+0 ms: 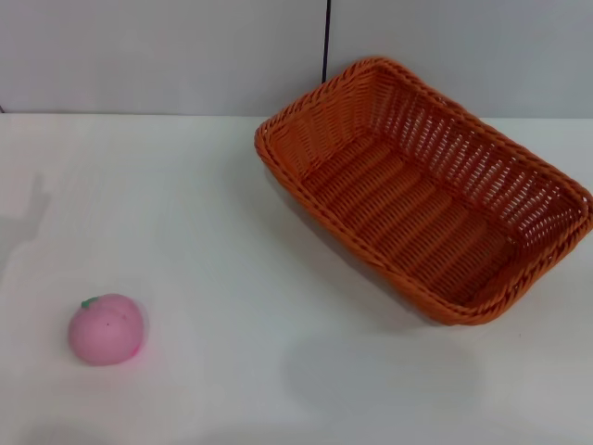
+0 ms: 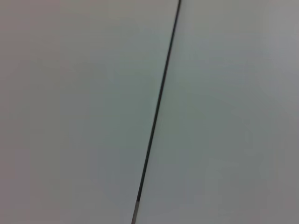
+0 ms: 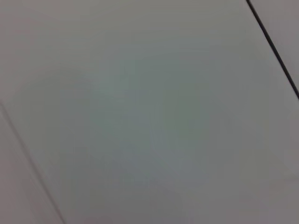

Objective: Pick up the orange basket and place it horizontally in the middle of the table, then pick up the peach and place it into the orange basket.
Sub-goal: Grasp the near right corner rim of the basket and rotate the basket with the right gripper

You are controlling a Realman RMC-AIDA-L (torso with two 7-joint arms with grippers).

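The orange basket lies on the white table at the right and far side, set diagonally, its long axis running from the far middle toward the near right. It is empty. The pink peach with its green leaf rests near the table's front left. Neither gripper shows in the head view. Both wrist views show only a pale wall with a thin dark seam.
A grey wall with a vertical dark seam stands behind the table's far edge. Open white tabletop lies between the peach and the basket. Faint shadows fall on the table at the left and at the front middle.
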